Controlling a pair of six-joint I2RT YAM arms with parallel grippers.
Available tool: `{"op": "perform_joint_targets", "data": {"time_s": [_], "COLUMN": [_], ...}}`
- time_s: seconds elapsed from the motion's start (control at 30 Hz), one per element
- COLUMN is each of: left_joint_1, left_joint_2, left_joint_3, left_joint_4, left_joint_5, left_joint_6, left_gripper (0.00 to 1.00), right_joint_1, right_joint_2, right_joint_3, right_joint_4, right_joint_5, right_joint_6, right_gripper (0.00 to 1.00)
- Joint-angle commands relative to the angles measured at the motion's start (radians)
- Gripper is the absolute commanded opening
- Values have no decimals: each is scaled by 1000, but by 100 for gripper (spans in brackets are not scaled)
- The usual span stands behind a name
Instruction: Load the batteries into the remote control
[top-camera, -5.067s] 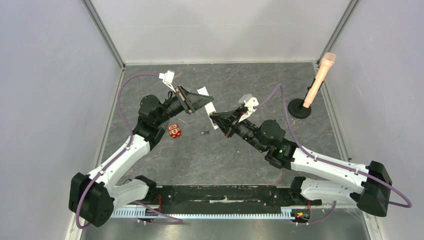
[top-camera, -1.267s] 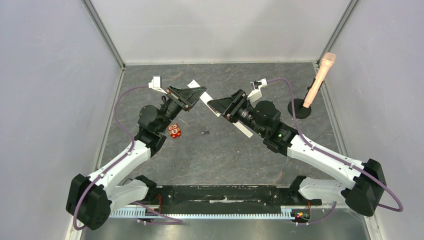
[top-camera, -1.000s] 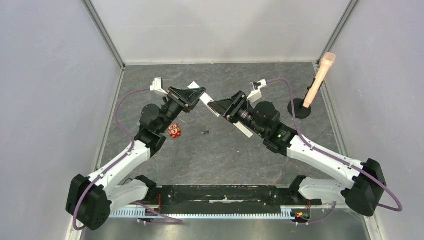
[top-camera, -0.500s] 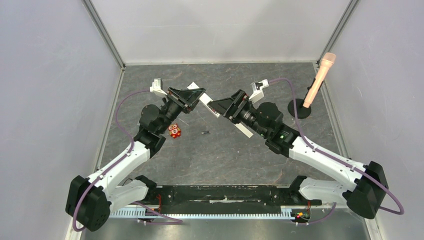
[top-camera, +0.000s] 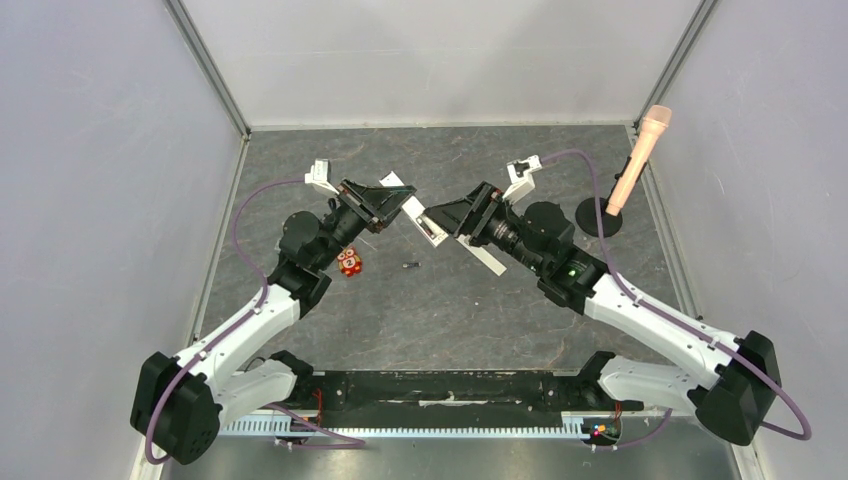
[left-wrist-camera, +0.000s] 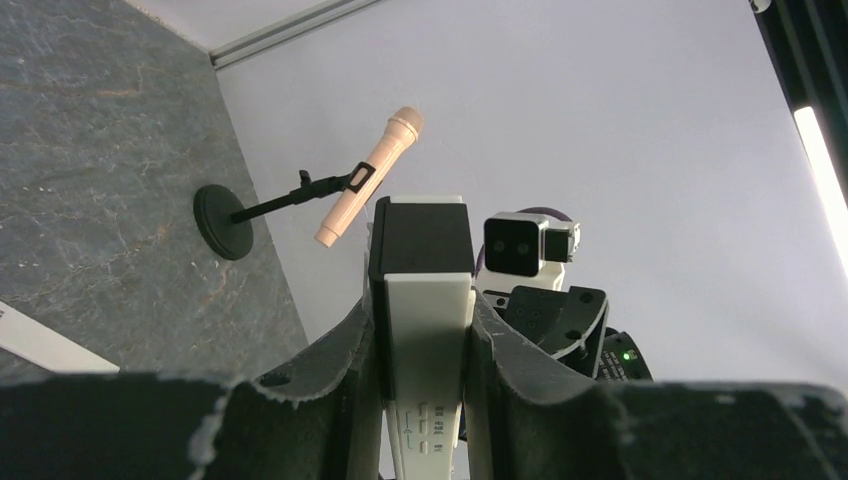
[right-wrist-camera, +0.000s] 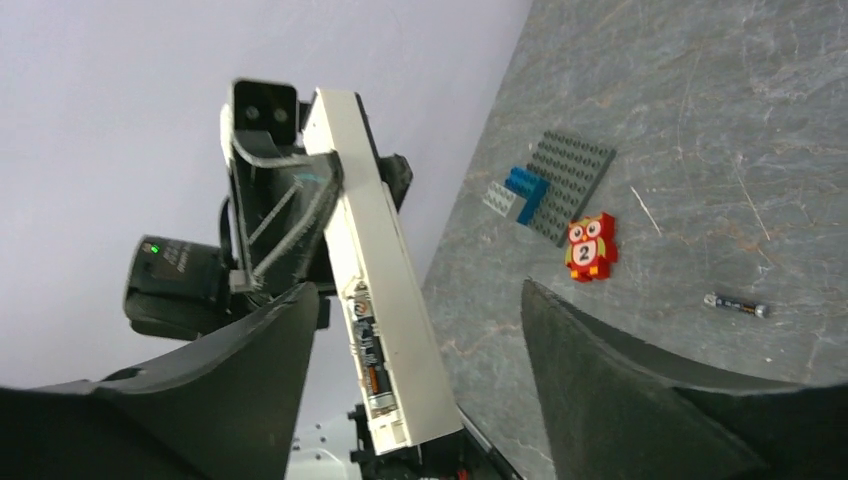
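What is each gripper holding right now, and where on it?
The left gripper clamps the remote control by its front and back faces, away from the open battery bay. The right gripper is open, holding nothing.

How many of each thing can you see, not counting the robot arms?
Remote control: 1
Loose battery: 1
Owl toy: 1
Pink microphone on stand: 1
Building-brick cluster: 1
Flat white strip: 1
Total: 6
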Motion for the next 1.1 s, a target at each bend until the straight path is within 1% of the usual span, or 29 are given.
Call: {"op": "perform_joint_targets", "data": {"time_s": [0.0, 0.13, 0.3, 0.37, 0.5, 0.53, 0.57, 0.63, 0.67, 0.73, 0.77, 0.83, 0.97, 1.03, 1.07], "left_joint_1": [1, 2, 2, 2, 2, 1, 1, 3, 2, 6, 9, 15, 28, 29, 31], "left_joint_2": [-5, 3, 9, 8, 12, 14, 14, 14, 13, 7, -1, -21, -76, -104, -119], "left_joint_3": [17, 23, 27, 29, 31, 32, 32, 34, 32, 32, 33, 36, 78, 113, 130], "left_joint_4": [36, 37, 37, 37, 33, 33, 32, 25, 19, -8, -39, -110, -361, -517, -592], "left_joint_5": [40, 47, 51, 50, 49, 50, 50, 50, 50, 49, 43, 20, -87, -185, -264], "left_joint_6": [38, 34, 28, 22, 17, 20, 21, 34, 44, 77, 100, 178, 373, 463, 503], "left_gripper": [2, 2, 2, 2, 2, 2, 2, 2, 2, 2, 2, 2, 2, 2, 2], "right_joint_1": [-5, -5, -5, -5, -5, -5, -5, -7, -7, -12, -19, -33, -70, -83, -83], "right_joint_2": [36, 55, 68, 73, 73, 72, 68, 58, 51, 34, 26, 13, -16, -18, -8], "right_joint_3": [18, 7, 1, -1, 1, 3, 4, 9, 9, 8, 5, 0, -30, -31, -28], "right_joint_4": [-8, 8, 7, 6, 8, 8, 7, 7, 7, 8, 12, 11, -5, -32, -46], "right_joint_5": [-114, -149, -151, -153, -152, -150, -149, -139, -134, -117, -117, -112, -112, -113, -121], "right_joint_6": [-75, -78, -68, -68, -66, -67, -66, -67, -68, -73, -78, -88, -125, -192, -257], "right_gripper": [70, 56, 40, 37, 36, 37, 42, 62, 76, 91, 94, 97, 97, 95, 94]}}
